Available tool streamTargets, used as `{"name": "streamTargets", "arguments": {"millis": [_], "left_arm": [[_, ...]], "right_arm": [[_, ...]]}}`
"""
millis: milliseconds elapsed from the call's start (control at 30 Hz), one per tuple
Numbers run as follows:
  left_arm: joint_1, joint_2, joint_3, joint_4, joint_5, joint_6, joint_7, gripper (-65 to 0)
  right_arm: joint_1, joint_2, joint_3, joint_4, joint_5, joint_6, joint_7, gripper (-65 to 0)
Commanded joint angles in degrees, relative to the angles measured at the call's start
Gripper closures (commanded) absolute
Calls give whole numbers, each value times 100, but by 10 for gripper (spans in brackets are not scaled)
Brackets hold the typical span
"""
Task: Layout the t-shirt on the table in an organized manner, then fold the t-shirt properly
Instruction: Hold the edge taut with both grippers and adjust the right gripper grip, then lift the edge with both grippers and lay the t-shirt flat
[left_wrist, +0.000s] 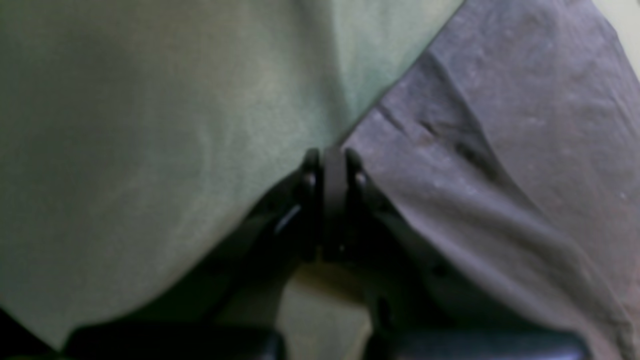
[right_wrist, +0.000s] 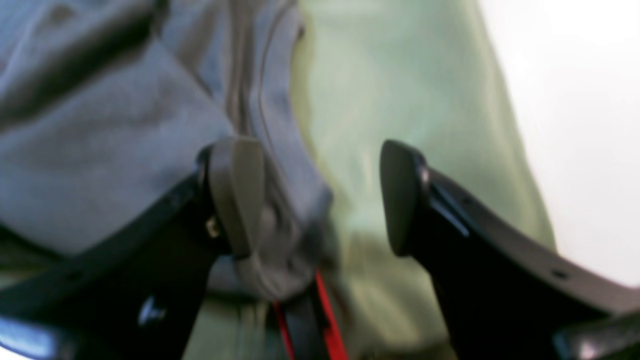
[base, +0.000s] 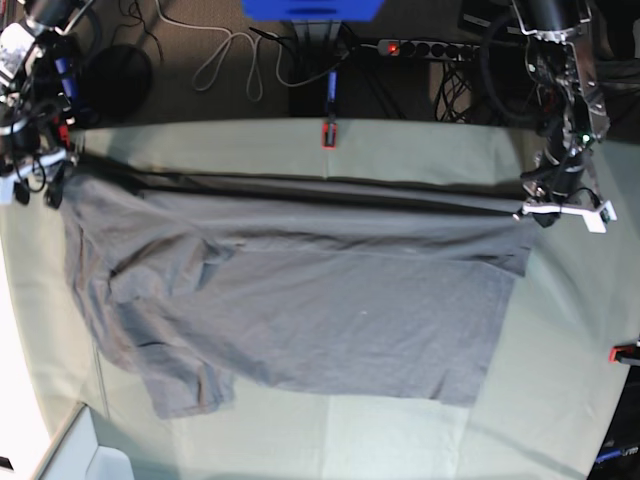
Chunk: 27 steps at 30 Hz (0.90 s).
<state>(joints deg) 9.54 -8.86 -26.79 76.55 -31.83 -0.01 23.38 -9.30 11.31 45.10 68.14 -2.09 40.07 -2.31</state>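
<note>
The grey t-shirt (base: 300, 300) lies spread across the table (base: 420, 150) with its far edge pulled into a taut line between the two arms. My left gripper (base: 540, 208) is at the shirt's far right corner. In the left wrist view this gripper (left_wrist: 330, 160) is shut on the t-shirt's (left_wrist: 500, 150) edge. My right gripper (base: 45, 175) is at the far left corner. In the right wrist view it (right_wrist: 317, 197) stands open, and the t-shirt (right_wrist: 100, 150) drapes against one of its fingers (right_wrist: 235, 195).
A red clamp (base: 328, 133) sits at the table's far edge and another (base: 625, 352) at its right edge. Cables and a power strip (base: 420, 47) lie on the floor beyond. A red-edged strap (right_wrist: 327, 325) shows below the right gripper.
</note>
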Motion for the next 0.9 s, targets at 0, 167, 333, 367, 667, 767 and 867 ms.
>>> {"name": "streamTargets", "arguments": {"millis": [0, 167, 333, 367, 667, 767, 867], "left_arm": [[-44, -76, -16, 120, -3, 5, -144, 0], [-44, -85, -7, 120, -3, 5, -144, 0], [-44, -76, 2, 120, -3, 5, -144, 0], [-53, -76, 2, 120, -3, 5, -144, 0], [-88, -103, 2, 120, -3, 5, -144, 0], [-97, -103, 2, 120, -3, 5, -144, 0], [-88, -103, -7, 112, -3, 5, -144, 0]], "right_arm": [[3, 113, -5, 100, 116, -7, 147, -379], [-85, -1, -13, 654, 125, -7, 138, -380], [-419, -274, -163, 1445, 108, -7, 129, -380], [-481, -327, -181, 1481, 99, -7, 129, -380], [-217, -309, -374, 276, 90, -7, 24, -380], [-121, -107, -409, -172, 90, -7, 24, -380], [38, 16, -409, -550, 90, -7, 24, -378]]}}
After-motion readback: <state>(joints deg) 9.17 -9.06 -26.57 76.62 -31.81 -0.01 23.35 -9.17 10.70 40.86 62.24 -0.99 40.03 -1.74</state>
